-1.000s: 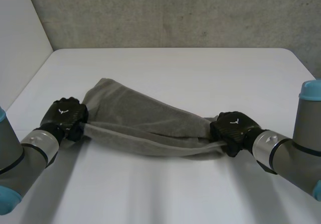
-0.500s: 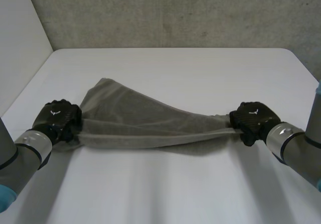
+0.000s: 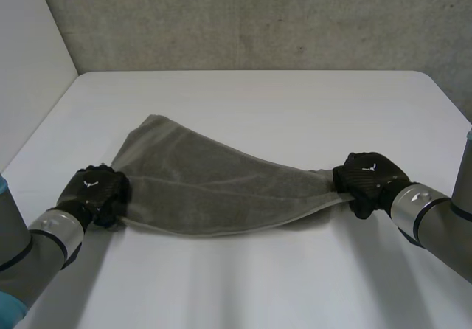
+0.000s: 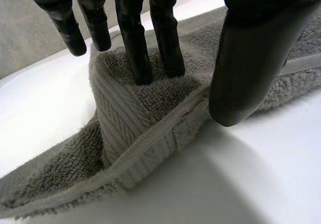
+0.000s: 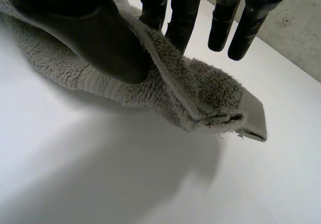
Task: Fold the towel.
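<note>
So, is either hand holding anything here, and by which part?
Both hold the grey towel: the left hand pinches its left end between thumb and fingers, the right hand its right corner likewise.

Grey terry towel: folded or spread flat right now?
Neither: the grey terry towel is loosely doubled and rumpled, stretched between the left hand and right hand, each pinching a near end.
</note>
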